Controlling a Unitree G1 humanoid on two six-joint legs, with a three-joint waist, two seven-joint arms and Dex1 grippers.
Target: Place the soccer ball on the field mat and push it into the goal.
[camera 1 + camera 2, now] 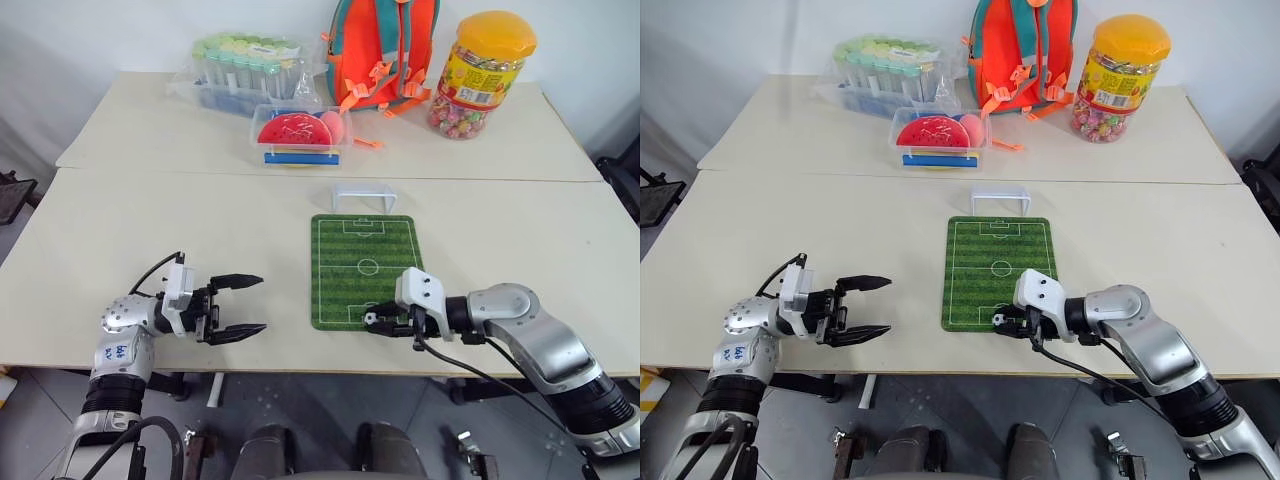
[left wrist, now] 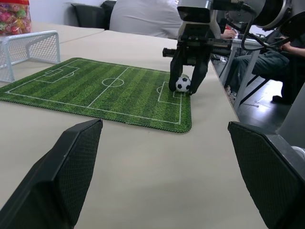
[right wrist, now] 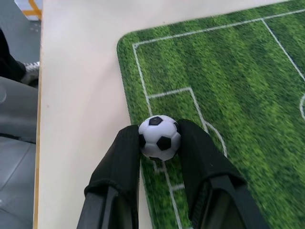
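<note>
Over the near end of the field mat (image 1: 364,267), my right gripper (image 1: 378,320) pinches the soccer ball (image 3: 159,137) low for setting down — the goal (image 1: 363,195) waits at the far end — while my left gripper (image 1: 246,306) idles wide open.

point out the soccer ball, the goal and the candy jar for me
soccer ball (image 3: 159,137), right wrist view, on its white front face between the gripper fingers.
goal (image 1: 363,196), left eye view, on the front crossbar of the pale frame.
candy jar (image 1: 484,76), left eye view, on the label around its middle.
</note>
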